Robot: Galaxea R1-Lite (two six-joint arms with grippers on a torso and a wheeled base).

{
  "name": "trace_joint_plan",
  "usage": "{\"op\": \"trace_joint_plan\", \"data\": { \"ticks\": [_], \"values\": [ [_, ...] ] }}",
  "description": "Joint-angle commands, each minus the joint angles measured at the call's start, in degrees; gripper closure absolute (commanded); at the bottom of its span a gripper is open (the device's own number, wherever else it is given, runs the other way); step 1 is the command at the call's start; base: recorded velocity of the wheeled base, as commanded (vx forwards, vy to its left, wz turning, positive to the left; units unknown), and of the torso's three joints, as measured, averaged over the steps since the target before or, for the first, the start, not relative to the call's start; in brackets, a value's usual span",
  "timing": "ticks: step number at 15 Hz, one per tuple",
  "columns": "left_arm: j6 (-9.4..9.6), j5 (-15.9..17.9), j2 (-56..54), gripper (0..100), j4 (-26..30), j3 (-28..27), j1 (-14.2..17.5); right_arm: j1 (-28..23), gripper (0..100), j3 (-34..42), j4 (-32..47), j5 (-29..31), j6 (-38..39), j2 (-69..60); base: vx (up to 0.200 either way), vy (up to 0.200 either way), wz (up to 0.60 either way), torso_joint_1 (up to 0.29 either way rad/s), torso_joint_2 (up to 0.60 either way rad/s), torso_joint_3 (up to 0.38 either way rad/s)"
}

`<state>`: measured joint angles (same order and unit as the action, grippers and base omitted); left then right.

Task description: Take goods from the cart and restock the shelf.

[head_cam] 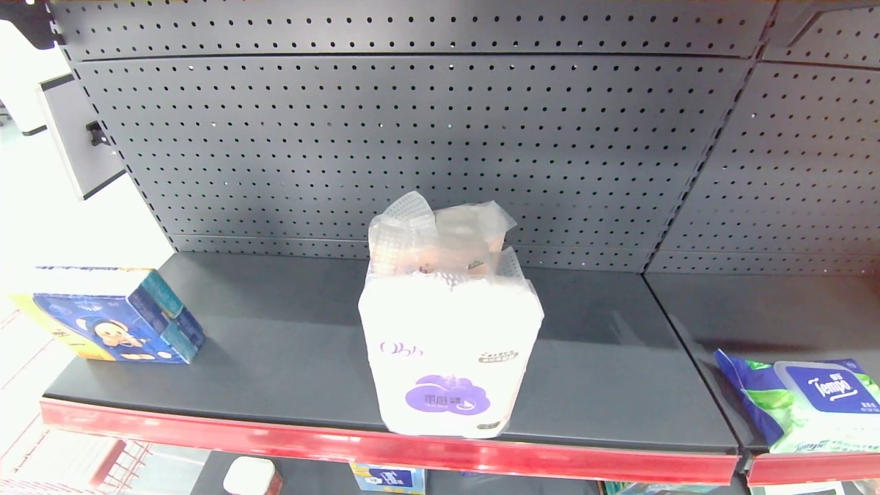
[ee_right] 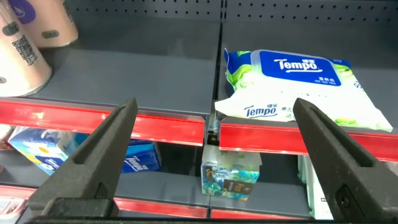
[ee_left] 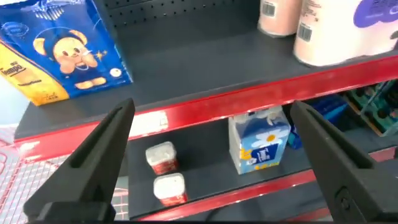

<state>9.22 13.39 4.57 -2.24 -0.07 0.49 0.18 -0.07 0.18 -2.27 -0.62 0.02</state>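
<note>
A white pack of toilet rolls (head_cam: 447,364) with a purple label stands near the front edge of the dark shelf (head_cam: 289,350), and a clear-wrapped pink pack (head_cam: 447,237) stands right behind it. Both packs also appear in the left wrist view (ee_left: 336,28) and the right wrist view (ee_right: 25,43). My left gripper (ee_left: 214,165) hangs open below and in front of the shelf's red edge (ee_left: 249,102), nothing between its fingers. My right gripper (ee_right: 214,165) is open too, in front of the red edge (ee_right: 155,121), empty.
A blue tissue pack (head_cam: 117,316) lies at the shelf's left end. A green and blue wipes pack (head_cam: 804,402) lies on the neighbouring shelf to the right. The lower shelf holds a small blue carton (ee_left: 261,146), two red-and-white tins (ee_left: 165,171) and blue boxes (ee_right: 50,149). A perforated back panel (head_cam: 412,144) rises behind.
</note>
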Motion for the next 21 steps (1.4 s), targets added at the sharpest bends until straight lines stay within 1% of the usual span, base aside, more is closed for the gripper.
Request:
{"op": "trace_joint_plan", "data": {
  "ticks": [1,2,3,5,6,8,9,10,11,12,16,19,21],
  "values": [
    [-0.51,-3.9,-4.4,0,-0.1,0.1,0.0,0.0,0,0.0,0.0,0.0,0.0,0.0,0.000,0.000,0.00,0.000,0.00,0.000],
    [-0.95,-6.2,-4.6,0,-0.1,0.1,-0.2,0.0,0,0.0,0.0,0.0,0.0,0.0,0.000,0.000,0.00,0.000,0.00,0.000],
    [-3.50,-11.2,-4.6,0,-0.1,0.1,-0.2,0.0,0,0.0,0.0,0.0,0.0,0.0,0.000,0.000,0.00,0.000,0.00,0.000],
    [-6.67,-13.7,-4.6,0,0.0,0.1,-0.2,0.0,0,0.1,0.0,0.0,0.2,0.0,0.000,0.000,0.00,0.000,0.00,0.000],
    [-7.19,-14.3,-4.6,0,0.1,0.1,-0.3,0.0,0,0.1,0.0,0.1,0.4,0.0,0.000,0.000,0.00,0.000,0.00,0.000],
    [-7.28,-14.1,-4.6,0,0.2,0.1,-0.3,0.0,0,0.0,0.0,0.2,0.8,0.0,0.000,0.000,0.00,0.000,0.00,0.000],
    [-9.13,-14.4,-4.6,0,2.2,0.1,-0.3,0.0,0,0.1,0.0,0.2,0.7,0.0,0.000,0.000,0.00,0.000,0.00,0.000],
    [-11.85,-14.4,-4.6,0,2.2,0.1,-0.3,0.0,0,0.0,0.0,0.2,0.6,0.0,0.000,0.000,0.00,0.000,0.00,0.000],
    [-10.62,-14.9,-4.6,0,2.2,0.1,-0.3,0.0,0,0.1,0.0,0.2,0.4,0.0,0.000,0.000,0.00,0.000,0.00,0.000],
    [-10.36,-14.9,-4.6,0,2.2,0.1,-0.3,0.0,0,0.1,0.0,0.2,0.5,0.0,0.000,0.000,0.00,0.000,0.00,0.000],
    [-10.36,-14.7,-4.6,0,2.2,0.1,-0.3,0.0,0,0.1,0.0,0.3,0.6,0.0,0.000,0.000,0.00,0.000,0.00,0.000],
    [-10.97,-15.1,-4.6,0,2.2,0.1,-0.3,0.0,0,0.0,0.0,0.4,0.8,0.0,0.000,0.000,0.00,0.000,0.00,0.000],
    [-10.80,-15.1,-4.6,0,2.2,0.1,-0.3,0.0,0,0.0,0.0,0.9,1.1,0.0,0.000,0.000,0.00,0.000,0.00,0.000]
  ]
}}
